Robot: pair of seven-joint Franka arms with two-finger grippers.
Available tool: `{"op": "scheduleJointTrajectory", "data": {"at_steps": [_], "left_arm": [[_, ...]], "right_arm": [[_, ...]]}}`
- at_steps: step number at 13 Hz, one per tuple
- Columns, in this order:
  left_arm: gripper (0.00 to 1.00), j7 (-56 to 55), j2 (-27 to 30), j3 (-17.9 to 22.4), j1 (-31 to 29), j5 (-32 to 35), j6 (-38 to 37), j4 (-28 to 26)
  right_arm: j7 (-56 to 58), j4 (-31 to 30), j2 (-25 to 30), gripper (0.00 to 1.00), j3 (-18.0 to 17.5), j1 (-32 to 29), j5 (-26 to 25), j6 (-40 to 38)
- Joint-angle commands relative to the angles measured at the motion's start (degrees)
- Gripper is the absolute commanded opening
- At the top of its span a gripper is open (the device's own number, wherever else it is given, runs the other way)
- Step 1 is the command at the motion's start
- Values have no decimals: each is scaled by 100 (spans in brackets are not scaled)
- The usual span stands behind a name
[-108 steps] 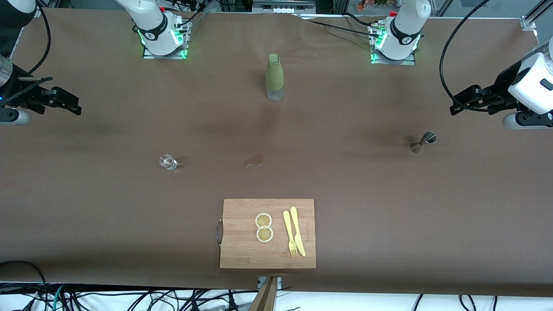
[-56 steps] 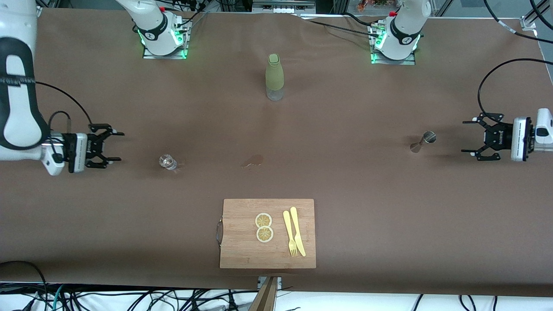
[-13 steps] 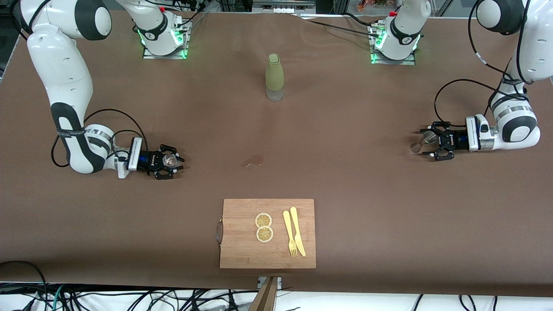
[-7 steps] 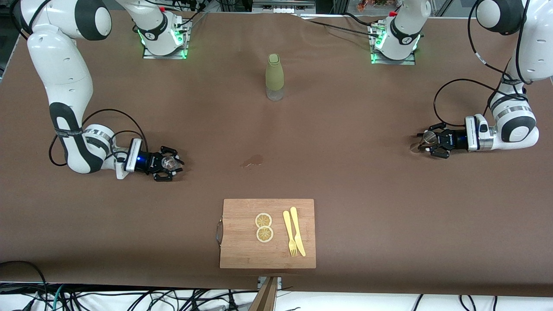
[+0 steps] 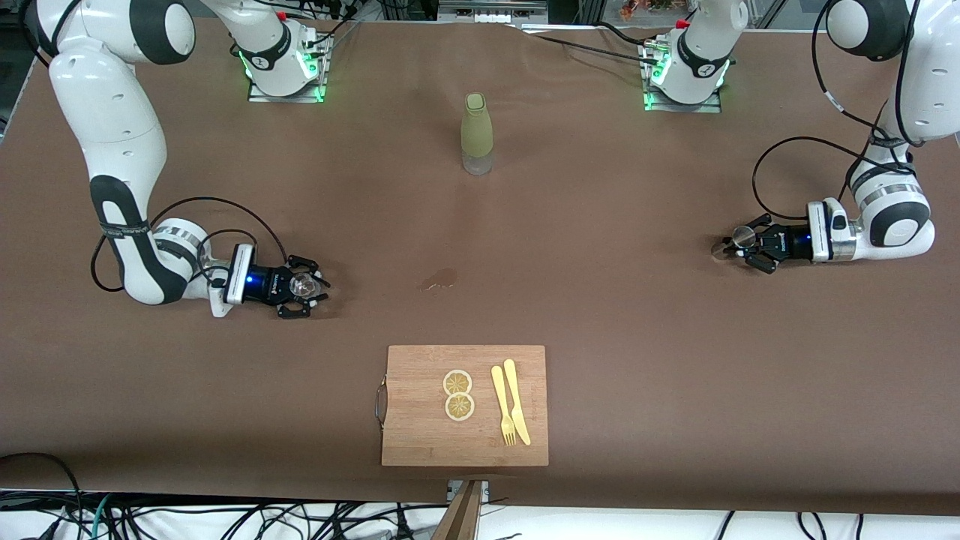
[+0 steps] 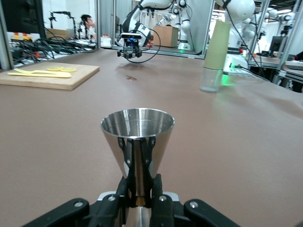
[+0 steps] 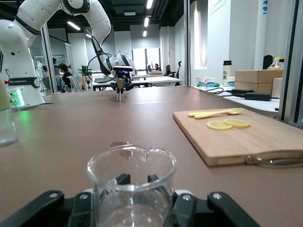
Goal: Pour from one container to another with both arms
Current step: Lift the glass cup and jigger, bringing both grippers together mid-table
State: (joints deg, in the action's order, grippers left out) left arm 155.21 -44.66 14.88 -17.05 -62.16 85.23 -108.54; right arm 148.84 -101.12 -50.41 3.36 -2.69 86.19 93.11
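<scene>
Clear glass tumbler (image 7: 131,189) clamped in right gripper (image 5: 300,286), base hidden; left gripper (image 5: 739,248) pinches jigger (image 6: 137,142) waist, lower cone cut off.

You see two glossy white jointed arms with black joint bands, looping black cables, green-lit bases, and a small black left hand (image 5: 739,247) and right hand (image 5: 311,286).

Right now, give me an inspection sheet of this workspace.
Surface: brown table cover, small wet spot near its middle.
Job's things: glass tumbler and metal jigger, each gripped.
Clutter: green bottle; cutting board with lemon slices, fork, knife.
Pincers: right pincer shut on the tumbler; left pincer shut on the jigger's waist.
Cables: black loops at both wrists.
Surroundings: cables on the floor.
</scene>
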Motion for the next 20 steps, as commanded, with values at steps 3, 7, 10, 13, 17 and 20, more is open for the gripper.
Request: {"op": "scheduleJointTrajectory", "data": {"at_steps": [3,7,10,13,17,20], "left_arm": [[0,81,45,-318,551,-744,29,-115],[0,-368,71,-740,1518,-1823,291,-36],[0,-658,37,-793,2782,-2509,1133,148],[0,-1018,28,-802,3785,-3816,1661,236],[0,-1335,-173,-1048,4446,-4743,2453,736],[0,-1432,-691,-1075,4781,-5095,2594,1473]], "right_arm": [[-671,-127,681,27,-212,207,-6,646],[-1058,-180,927,27,-467,304,-15,1155],[-1480,-180,1068,27,-573,602,-6,1428],[-1805,-364,1366,27,-722,787,-128,1570],[-2454,-505,1841,27,-1029,840,-567,2001],[-3088,-601,2280,27,-1056,954,-1129,2001]]}}
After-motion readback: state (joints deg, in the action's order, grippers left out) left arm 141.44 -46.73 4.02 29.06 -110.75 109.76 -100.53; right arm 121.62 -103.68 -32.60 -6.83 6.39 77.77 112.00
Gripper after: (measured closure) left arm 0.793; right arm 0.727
